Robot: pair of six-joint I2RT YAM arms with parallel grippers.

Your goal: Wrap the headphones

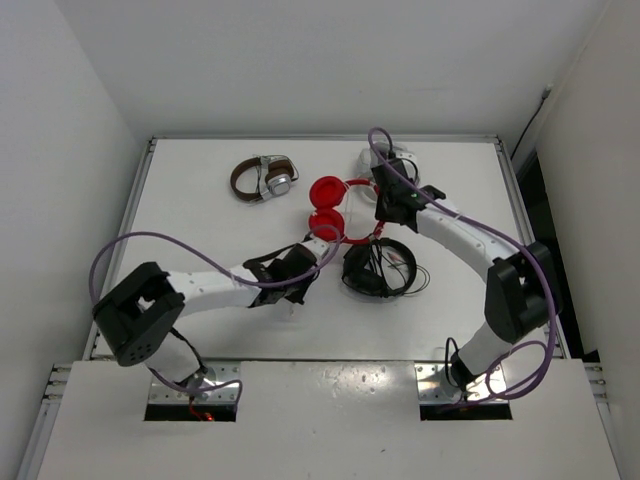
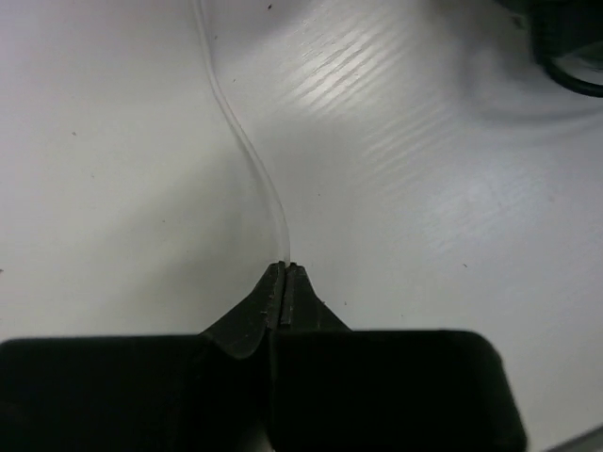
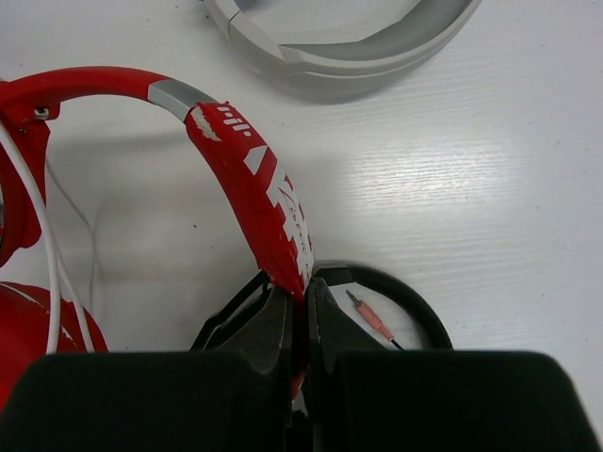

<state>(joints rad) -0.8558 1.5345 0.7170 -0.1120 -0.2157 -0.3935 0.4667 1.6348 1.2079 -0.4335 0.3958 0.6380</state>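
Observation:
The red headphones (image 1: 326,192) lie at the table's centre, both round ear cups side by side. In the right wrist view the red headband (image 3: 250,169) arcs up from my right gripper (image 3: 303,294), which is shut on it; in the top view that gripper (image 1: 382,218) is at the headband's right end. The thin white cable (image 2: 247,151) snakes across the table into my left gripper (image 2: 284,269), which is shut on it. From above, the left gripper (image 1: 316,252) sits just below the lower ear cup. More white cable (image 3: 38,226) hangs by the left cup.
Black headphones (image 1: 378,268) with a loose black cable lie right of the left gripper, their pink jack plug (image 3: 369,316) beside my right fingers. Brown-and-silver headphones (image 1: 262,178) sit at the back left. A white-grey pair (image 3: 349,52) lies behind the red headband.

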